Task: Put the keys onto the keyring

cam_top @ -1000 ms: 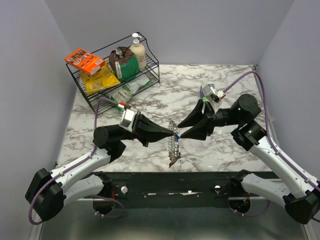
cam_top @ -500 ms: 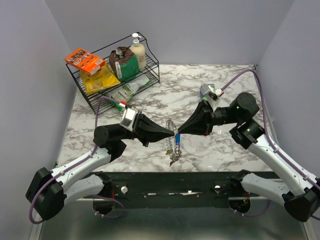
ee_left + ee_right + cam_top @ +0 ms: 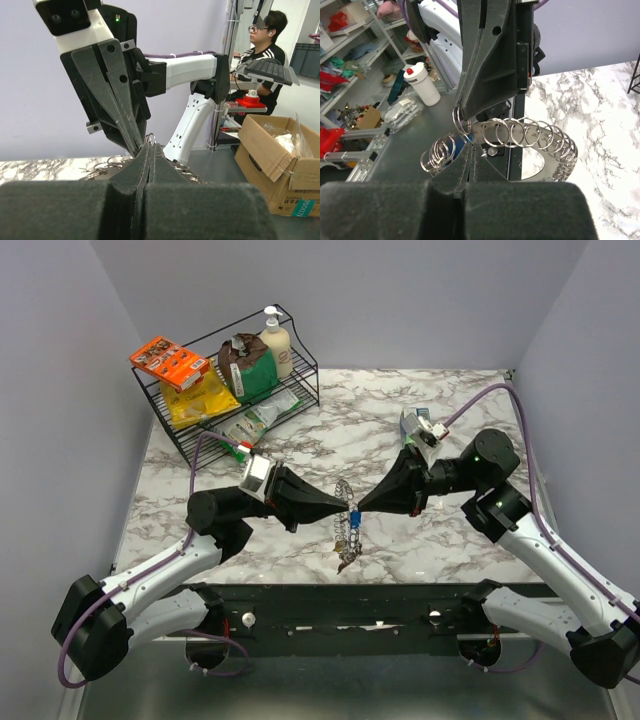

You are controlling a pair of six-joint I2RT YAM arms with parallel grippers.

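**Claws, two.** Left gripper [image 3: 349,507]: jaws pressed together, clamped on a top loop of the keyring [image 3: 345,530]. Right gripper [image 3: 361,508]: jaws together as well, nose to nose with the left's tips. Whether it pinches ring or key is hidden behind its own pads.

**Table [image 3: 450,410], one.** Marble-patterned; near edge cut off by the arm bases.

**Wire rack [image 3: 312,380], one.** Far-left corner. It holds an orange box [image 3: 168,362], a yellow bag [image 3: 200,400], a brown-and-green bag [image 3: 248,365] and a pump bottle [image 3: 276,340] (one of each). The flat packets [image 3: 262,418] below overlap, so their number is unclear.

**Keyring, one.** Hangs from the meeting tips over the table's near middle. Whether its lower end touches the marble cannot be told. The right wrist view shows a curved row of small split rings, too overlapped to count. Dark lump at the bottom, unreadable.

**Blue-headed key [image 3: 354,519], one.** Just below the tips, against the keyring. Other keys cannot be made out.
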